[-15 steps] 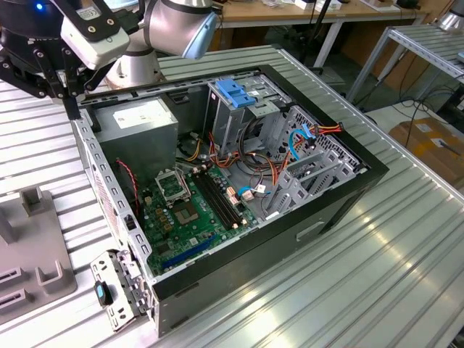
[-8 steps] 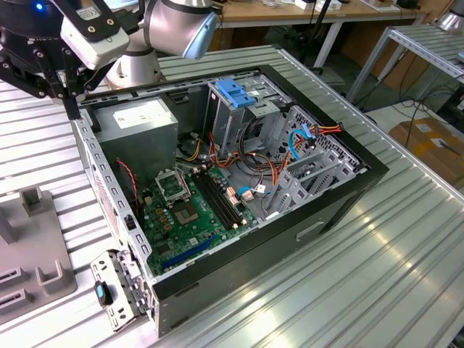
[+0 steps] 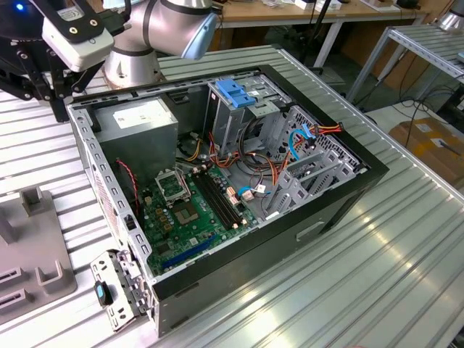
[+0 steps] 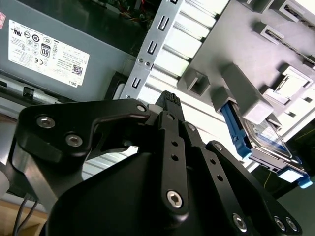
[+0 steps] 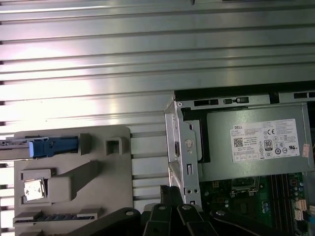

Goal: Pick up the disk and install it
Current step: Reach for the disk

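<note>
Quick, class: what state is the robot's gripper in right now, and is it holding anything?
Gripper: closed; it is not holding the disk, which sits in the grey holder.

In the exterior view, the arm (image 3: 156,25) is seen at eleven o'clock as thick, rounded silver-grey joints. One joint is closed by a pale blue cap (image 3: 201,35) on its three o'clock side. At nine o'clock of the arm, a white, boxy camera housing (image 3: 72,36) is clamped in black brackets (image 3: 81,22), and a small blue light (image 3: 19,7) is lit at the housing's ten o'clock. In the second wrist view, the gripper (image 4: 169,102) is shown as matt black metal: a rounded body and flat linkage plates, pinned with silver hex-socket screws (image 4: 173,198). Small round holes are set along the central bar (image 4: 172,132).
</note>
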Action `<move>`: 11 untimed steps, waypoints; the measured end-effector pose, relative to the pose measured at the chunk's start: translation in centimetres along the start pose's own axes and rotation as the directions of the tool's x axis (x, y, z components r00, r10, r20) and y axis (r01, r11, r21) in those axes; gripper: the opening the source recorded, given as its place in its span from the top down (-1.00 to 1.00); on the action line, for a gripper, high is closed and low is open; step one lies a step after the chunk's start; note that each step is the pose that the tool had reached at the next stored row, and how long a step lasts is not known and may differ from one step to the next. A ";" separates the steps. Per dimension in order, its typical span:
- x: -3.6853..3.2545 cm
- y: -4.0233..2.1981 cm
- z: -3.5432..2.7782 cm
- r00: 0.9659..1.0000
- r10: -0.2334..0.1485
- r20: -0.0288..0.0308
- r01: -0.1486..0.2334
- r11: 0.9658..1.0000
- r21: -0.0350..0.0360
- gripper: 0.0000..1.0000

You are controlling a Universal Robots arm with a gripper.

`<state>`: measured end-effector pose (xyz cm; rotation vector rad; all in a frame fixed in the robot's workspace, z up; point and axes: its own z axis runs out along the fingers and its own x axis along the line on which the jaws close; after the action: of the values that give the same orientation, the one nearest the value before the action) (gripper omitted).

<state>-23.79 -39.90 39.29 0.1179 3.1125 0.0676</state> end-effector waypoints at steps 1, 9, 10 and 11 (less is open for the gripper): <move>0.20 -0.02 0.00 1.000 0.000 0.000 0.000 1.000 0.000 0.79; 2.57 -0.19 0.01 1.000 0.000 0.000 0.000 1.000 0.000 0.79; 2.92 -0.22 0.03 1.000 0.000 0.000 0.000 1.000 0.000 0.79; 3.18 -0.24 0.05 1.000 0.000 0.000 0.000 1.000 0.000 0.79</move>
<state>-26.97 -39.89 39.15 0.1181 3.1125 0.0674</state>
